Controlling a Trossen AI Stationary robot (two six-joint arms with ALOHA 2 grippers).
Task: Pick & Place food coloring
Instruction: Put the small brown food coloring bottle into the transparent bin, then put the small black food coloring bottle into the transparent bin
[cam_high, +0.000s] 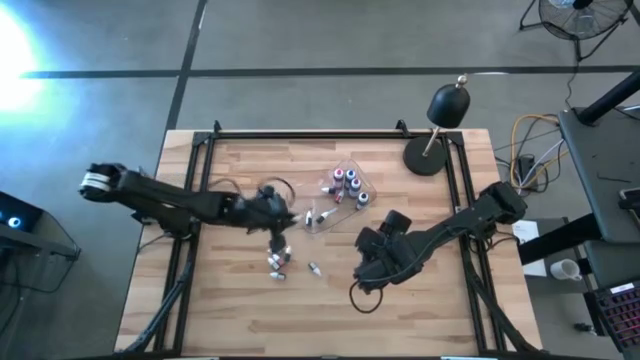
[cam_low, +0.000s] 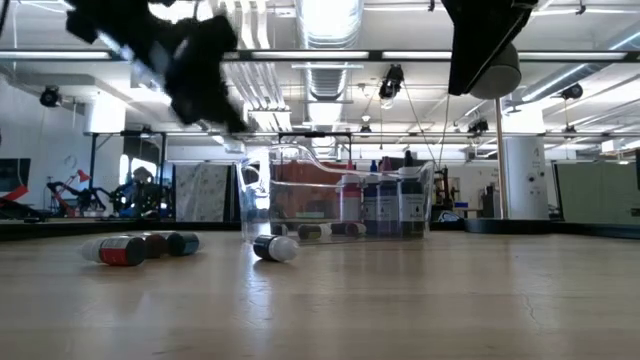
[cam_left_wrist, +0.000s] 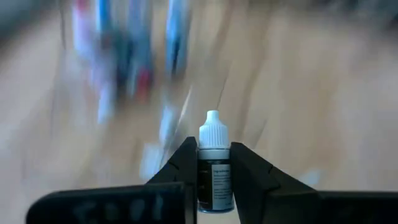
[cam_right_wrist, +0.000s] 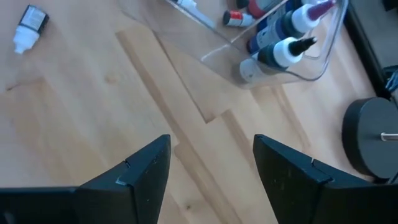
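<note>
The left tool was closed on a small dark dropper bottle with a white cap, held upright between its fingers above the wooden worktop, near the clear plastic tray. Several food coloring bottles stood upright in that tray, and a few lay flat on its floor. Several loose bottles lay on their sides together on the worktop, and another lone bottle lay just beside the tray. The right tool hung over bare wood with its fingers wide apart, holding nothing. A black domed lamp stood at the far right corner.
</note>
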